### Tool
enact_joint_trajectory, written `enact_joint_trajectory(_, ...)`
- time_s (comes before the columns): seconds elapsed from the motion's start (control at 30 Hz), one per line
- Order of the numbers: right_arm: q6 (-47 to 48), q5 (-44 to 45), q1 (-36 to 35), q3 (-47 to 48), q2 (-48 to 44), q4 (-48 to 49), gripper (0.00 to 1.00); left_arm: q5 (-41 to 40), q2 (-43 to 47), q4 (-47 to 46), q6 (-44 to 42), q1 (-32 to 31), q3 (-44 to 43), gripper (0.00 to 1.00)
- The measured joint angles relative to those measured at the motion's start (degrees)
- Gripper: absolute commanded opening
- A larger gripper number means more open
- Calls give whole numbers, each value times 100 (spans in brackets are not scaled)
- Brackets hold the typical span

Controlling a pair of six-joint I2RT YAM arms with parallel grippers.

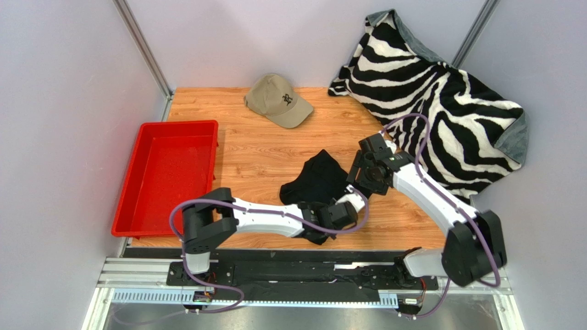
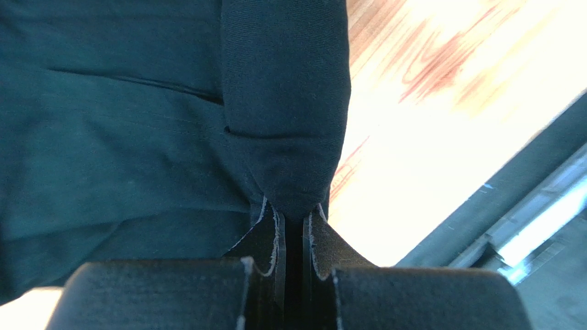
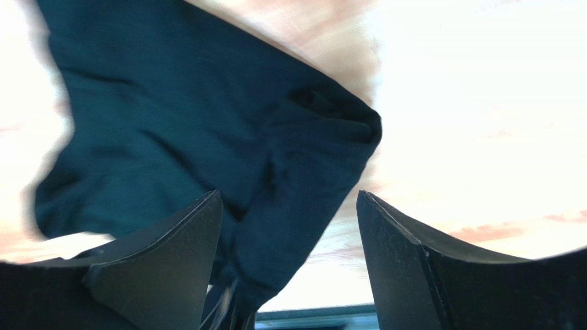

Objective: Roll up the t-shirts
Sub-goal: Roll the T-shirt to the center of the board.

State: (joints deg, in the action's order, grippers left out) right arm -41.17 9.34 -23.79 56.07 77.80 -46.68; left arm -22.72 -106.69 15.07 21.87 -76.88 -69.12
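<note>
Right of the red tray (image 1: 165, 172), a black t-shirt (image 1: 318, 177) lies bunched on the wooden table (image 1: 262, 151).
The left gripper (image 2: 293, 213) pinches a fold at its near edge. Farther from the tray, the right gripper (image 3: 288, 199) hangs over the cloth, jaws spread wide.

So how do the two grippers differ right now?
The left gripper is shut, pinching a fold of the black t-shirt; the right gripper stands open, holding nothing. The left sits at the shirt's near edge, the right at its right side. Both are black and at the shirt.
</note>
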Motion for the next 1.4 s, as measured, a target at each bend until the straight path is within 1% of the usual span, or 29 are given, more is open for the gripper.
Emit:
enact_joint_trajectory(0.13, -170, 22, 0, -358, -894, 435, 76, 1204, 249, -341, 280, 533, 334, 0)
enact_joint_trajectory(0.23, -463, 35, 2, -1008, -1589, 831, 76, 1937, 289, -490, 369, 802, 452, 0)
enact_joint_trajectory(0.37, -787, 63, 28, -1928, -2295, 1246, 76, 2970, 289, -708, 503, 1119, 568, 0)
enact_joint_trajectory(0.53, -970, -44, -81, -2597, -2546, 1488, 76, 4323, 177, -1172, 988, 1644, 756, 0)
enact_joint_trajectory(0.67, -1008, -42, -90, -2820, -2544, 1770, 75, 5121, 48, -1532, 1427, 2004, 940, 0)
enact_joint_trajectory(0.83, -1032, -24, -90, -2946, -2371, 2103, 75, 5571, -70, -1814, 1784, 2184, 1034, 0)
enact_joint_trajectory(1.17, -1027, 22, -103, -2973, -1786, 2645, 74, 5939, -271, -2090, 2135, 2293, 1038, 0)
enact_joint_trajectory(1.4, -1029, 212, -116, -2983, -1886, 2865, 74, 6155, -354, -2166, 2280, 2367, 1038, 0)
